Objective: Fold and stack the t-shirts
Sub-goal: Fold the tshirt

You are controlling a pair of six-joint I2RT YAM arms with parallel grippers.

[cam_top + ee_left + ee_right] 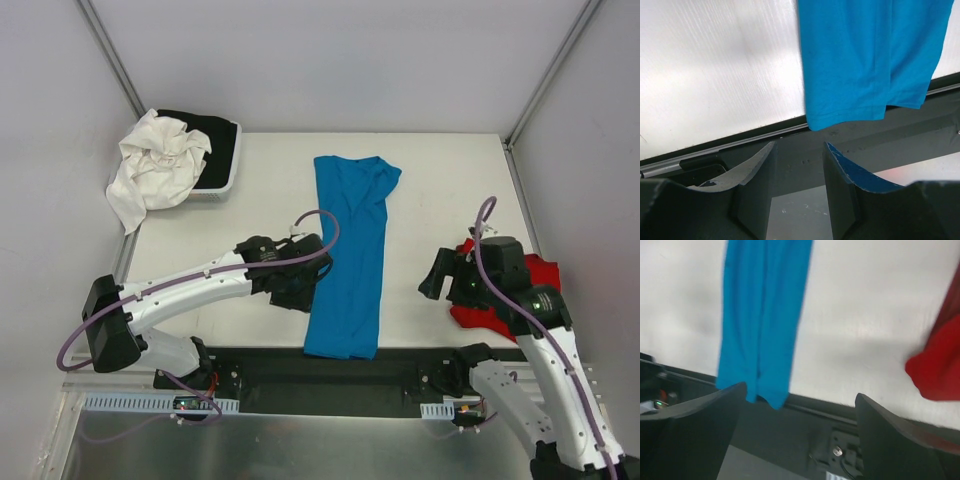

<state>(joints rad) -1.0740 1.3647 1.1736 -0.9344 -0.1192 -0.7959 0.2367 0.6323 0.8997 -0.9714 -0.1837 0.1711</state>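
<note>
blue t-shirt (pixel 350 250) is laid out as a long narrow strip down the middle of the bench (pixel 440 190), collar end toward the top of the overhead frame. its bottom hem hangs over the black strip (pixel 270 365) along the near edge. red t-shirt (pixel 540 270) is bunched up at the right edge of the bench, partly hidden behind the right arm.

left fingers (pixel 755 175) are partly apart with nothing between them. from overhead they sit right by the blue shirt's left edge, about three-quarters of the way down it. can't tell if they touch the cloth there. in the left wrist view the hem is in the upper right, clear of the fingertips.

right fingers (pixel 700 415) are spread wide, also holding nothing. they're between the two shirts: blue strip at upper left in the right wrist view, a lump of red at the right edge, neither touching.

white cloth (pixel 155 165) is piled over a tray (pixel 228 175) in the upper left, with the black cloth (pixel 215 135) inside it.
</note>
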